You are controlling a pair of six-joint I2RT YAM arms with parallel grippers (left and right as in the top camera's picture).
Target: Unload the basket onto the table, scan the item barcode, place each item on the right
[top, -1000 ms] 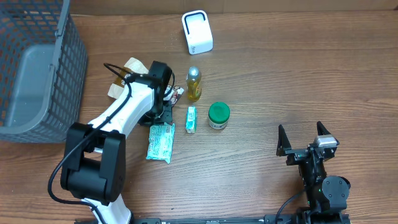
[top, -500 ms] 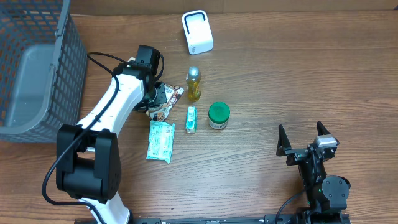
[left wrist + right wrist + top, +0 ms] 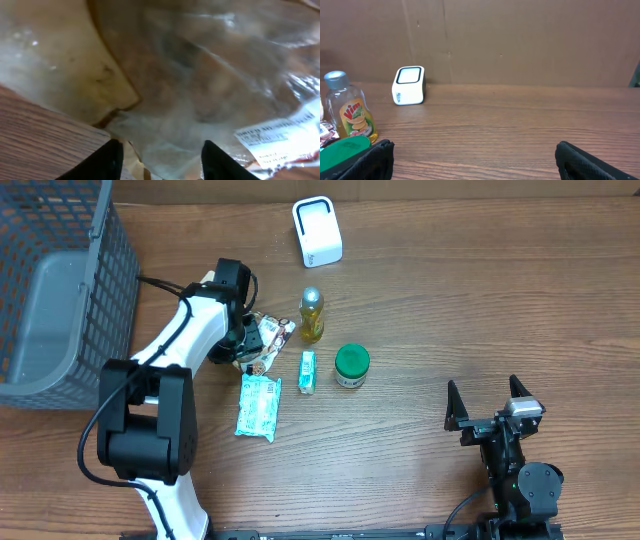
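1. Left gripper (image 3: 161,159): fingers parted partway, hovering close over a clear snack packet (image 3: 270,338). Whether they touch it I cannot tell.
2. The packet lies on the table (image 3: 450,300), just left of the yellow bottle (image 3: 312,316), with its white label (image 3: 280,136) showing.
3. White scanner (image 3: 317,232) stands at the far edge, apart from the packet.
4. Right gripper (image 3: 490,406): jaws wide, nothing between them, well apart from the items.

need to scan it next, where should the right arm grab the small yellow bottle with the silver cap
Probably the labelled body of the small yellow bottle, just below its shoulder, coming in level from its right. It stands upright and narrow, so the jaws can straddle it. The clear plastic snack packet and the left gripper crowd its left side; the round green-lidded tub sits nearer the robot.
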